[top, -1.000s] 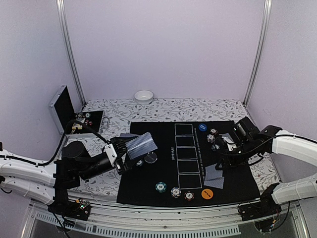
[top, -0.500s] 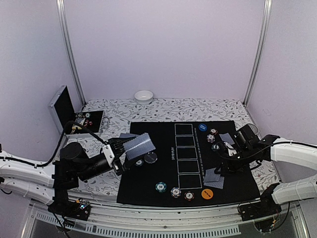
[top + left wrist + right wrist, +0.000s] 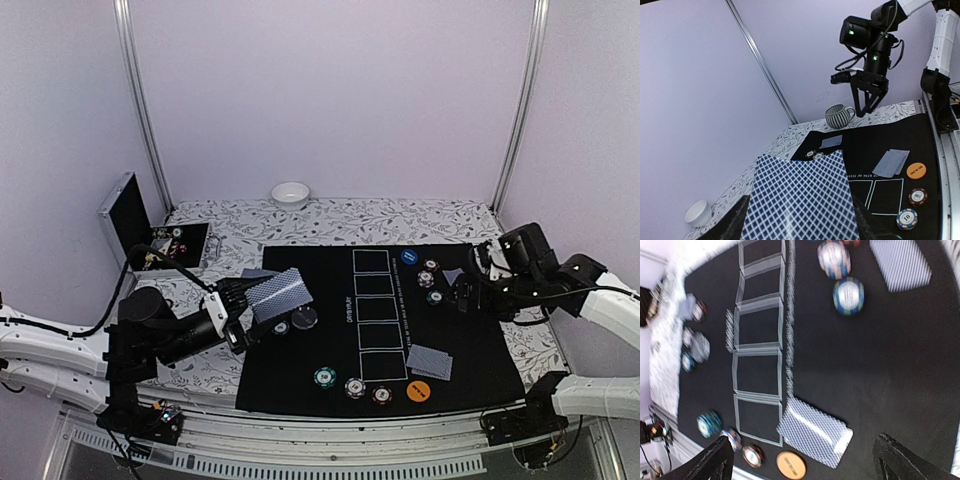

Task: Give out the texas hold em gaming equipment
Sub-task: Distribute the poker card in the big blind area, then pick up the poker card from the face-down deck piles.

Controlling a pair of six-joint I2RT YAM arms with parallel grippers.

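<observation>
From above, the left tool point(image 3: 245, 315) gripped playing cards point(image 3: 278, 293) at the black mat's point(image 3: 480, 340) left edge; the right tool point(image 3: 465, 295) hung wide open, empty. Left wrist: the cards sat square in that grip. Right wrist: dealt cards point(image 3: 815, 432) lay near-right; peeling one card cleanly probably mattered next.
</observation>
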